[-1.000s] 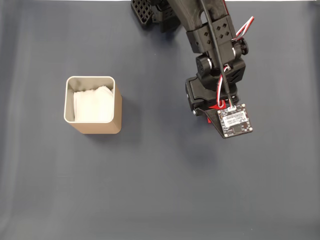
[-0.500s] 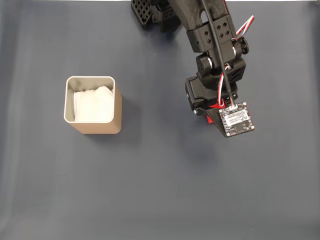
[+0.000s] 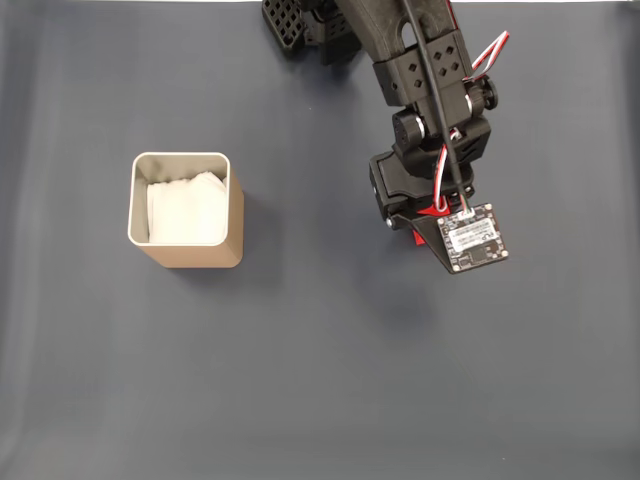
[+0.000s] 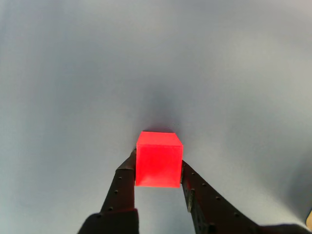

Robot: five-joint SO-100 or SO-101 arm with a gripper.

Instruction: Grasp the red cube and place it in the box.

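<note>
The fixed view is evenly and softly lit, sharp across the frame, with no glare. The box throws a faint shadow to its right, and a soft smudge of shadow lies under the arm. The wrist view is brighter and washed out — the dark cloth reads pale grey-blue there, darkening toward the right edge. The cube glows overexposed, its faces nearly blending, with a dim shadow just behind it.
</note>
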